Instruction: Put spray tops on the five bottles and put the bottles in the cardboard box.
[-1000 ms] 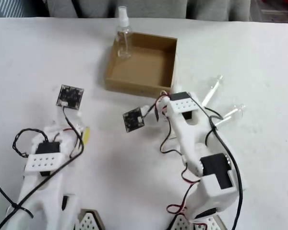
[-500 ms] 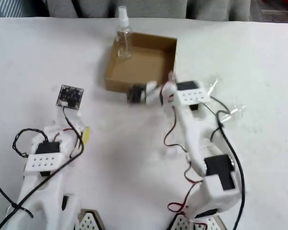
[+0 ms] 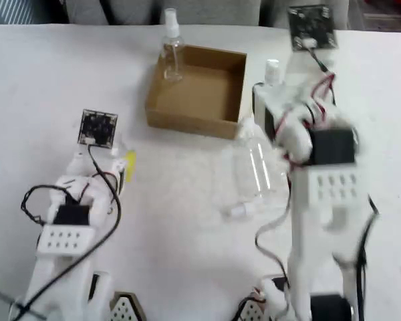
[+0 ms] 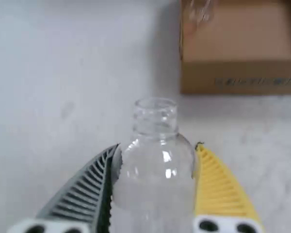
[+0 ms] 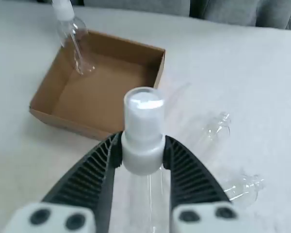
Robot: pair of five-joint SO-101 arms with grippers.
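Note:
My left gripper point(image 4: 156, 150) is shut on an upright clear bottle point(image 4: 155, 170) whose neck is bare, low over the table and short of the cardboard box point(image 4: 242, 73). In the high view this gripper point(image 3: 120, 164) sits at the left. My right gripper point(image 5: 141, 141) is shut on a white spray top point(image 5: 143, 131) with its tube hanging down, raised above the table to the right of the box point(image 3: 197, 93). A capped bottle point(image 3: 170, 50) stands in the box's far left corner.
Uncapped clear bottles point(image 5: 216, 127) point(image 5: 242, 187) lie on the table right of the box. In the high view a clear bottle point(image 3: 254, 164) and a loose white spray top point(image 3: 240, 210) lie between the arms. The table's far edge runs behind the box.
The right arm has risen from the table by the box's front and swung far and right with the spray top. The left arm has edged forward a little.

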